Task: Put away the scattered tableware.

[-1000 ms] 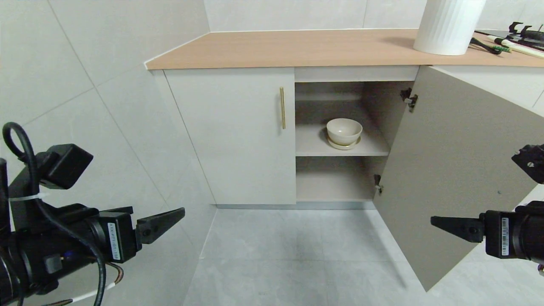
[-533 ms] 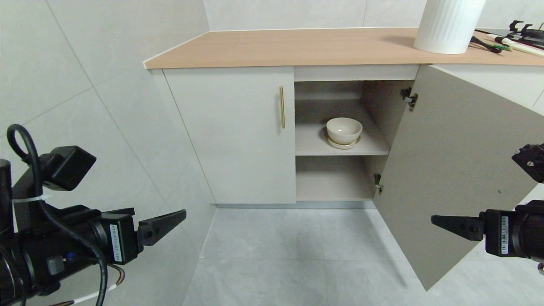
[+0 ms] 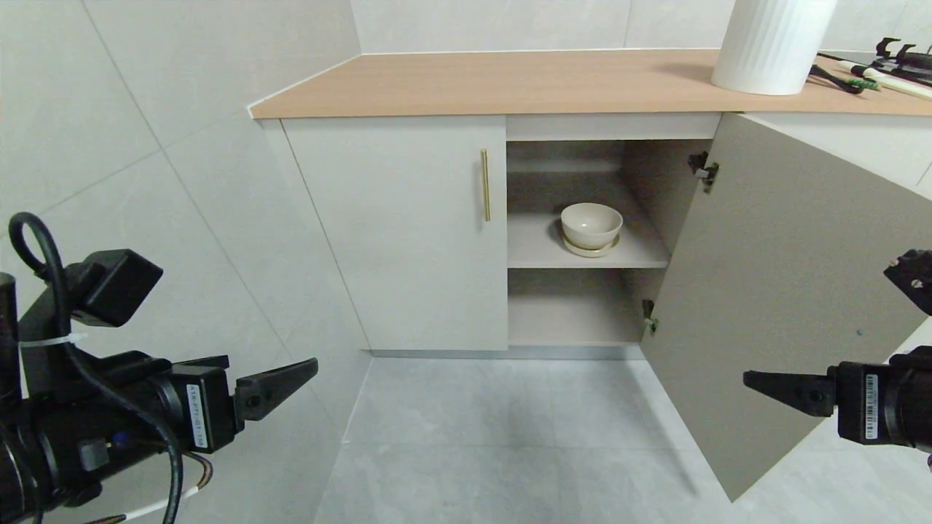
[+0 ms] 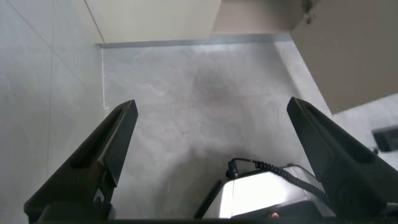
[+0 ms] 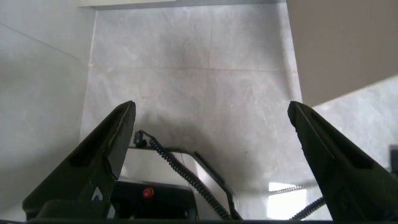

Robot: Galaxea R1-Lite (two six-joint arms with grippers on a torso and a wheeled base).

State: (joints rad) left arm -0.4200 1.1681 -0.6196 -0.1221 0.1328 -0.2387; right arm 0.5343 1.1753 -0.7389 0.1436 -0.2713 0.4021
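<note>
**Nothing shifted but the view**

Things lie as before. Pale grey cupboard (image 3: 397, 233), under the wooden tabletop (image 3: 510, 80), has its right door (image 3: 786, 291) swung open. Left hand (image 4: 211, 118) and right hand (image 5: 211, 118) hang low, both spread wide and empty. Cream ceramic bowl (image 3: 590, 224) sits on a matching saucer (image 3: 586, 252) on the upper shelf (image 3: 535, 244).

- The worktop (image 3: 510, 84) lies over a cupboard set in the corner, with a wall (image 3: 145, 109) to its left.
- A ribbed container (image 3: 772, 44) stands on the worktop at the right, with utensils (image 3: 866, 76) farther right.
- The closed door (image 3: 400, 233) is left of the open compartment; the open door (image 3: 786, 276) swings out on the right.
- Inside, a bowl (image 3: 590, 224) sits on a saucer (image 3: 588, 251) on the upper shelf (image 3: 539, 244), above the lower shelf (image 3: 568, 320).
- The left claw (image 4: 211, 106) and right claw (image 5: 211, 109) hang over the floor (image 3: 510, 437), well before the cupboard.
</note>
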